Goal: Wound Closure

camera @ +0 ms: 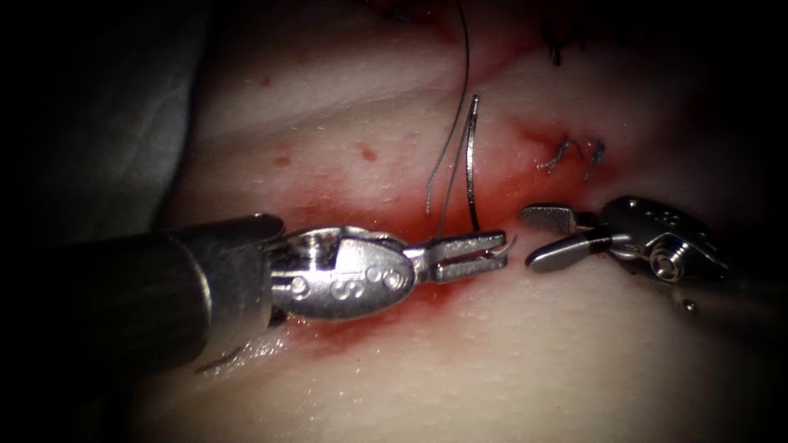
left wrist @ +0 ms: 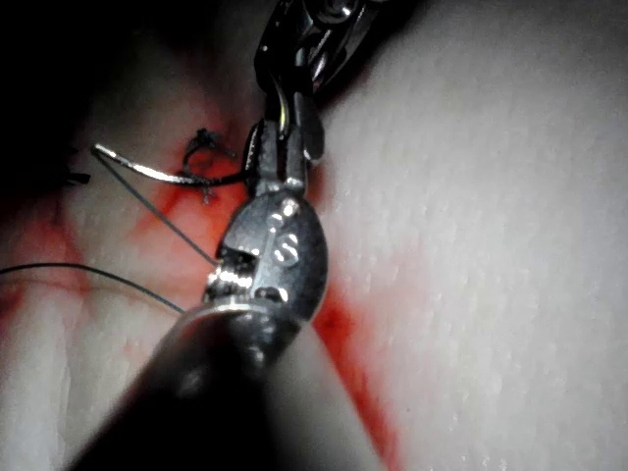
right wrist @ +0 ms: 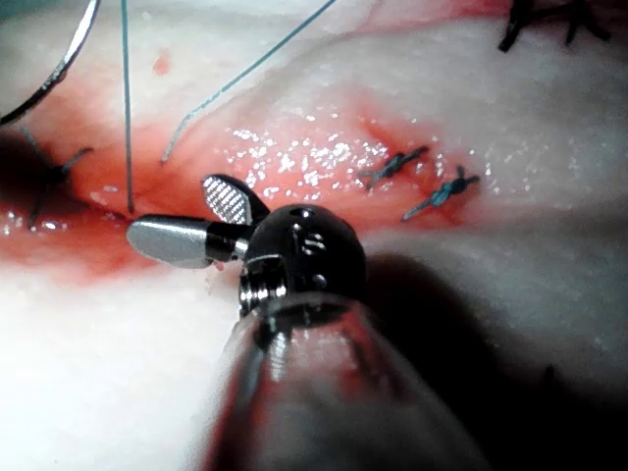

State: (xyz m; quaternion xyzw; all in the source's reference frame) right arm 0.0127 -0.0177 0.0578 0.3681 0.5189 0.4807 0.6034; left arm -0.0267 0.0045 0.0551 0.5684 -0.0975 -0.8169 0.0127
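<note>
My left tool point(camera: 495, 250) comes in from the left, its jaws shut on the curved needle point(camera: 469, 164) close to its pointed end. A short sharp tip pokes out past the jaws toward the right tool. The needle rises clear of the tissue point(camera: 525, 369) to its tail, where the thread point(camera: 450, 139) joins. My right tool point(camera: 533, 238) faces it a short gap to the right, jaws open and holding nothing. In the left wrist view the left tool point(left wrist: 277, 162) grips the needle point(left wrist: 147, 170). In the right wrist view the right tool point(right wrist: 175, 211) gapes over the wet cut point(right wrist: 294, 147).
Two tied stitches with cut ends point(camera: 565, 152) point(camera: 595, 157) sit just above the right tool, also visible as knots point(right wrist: 392, 167) point(right wrist: 444, 191). Another dark stitch point(camera: 555, 54) lies farther back. Red fluid point(camera: 369, 312) pools under the left tool. Grey drape point(camera: 98, 123) borders the left.
</note>
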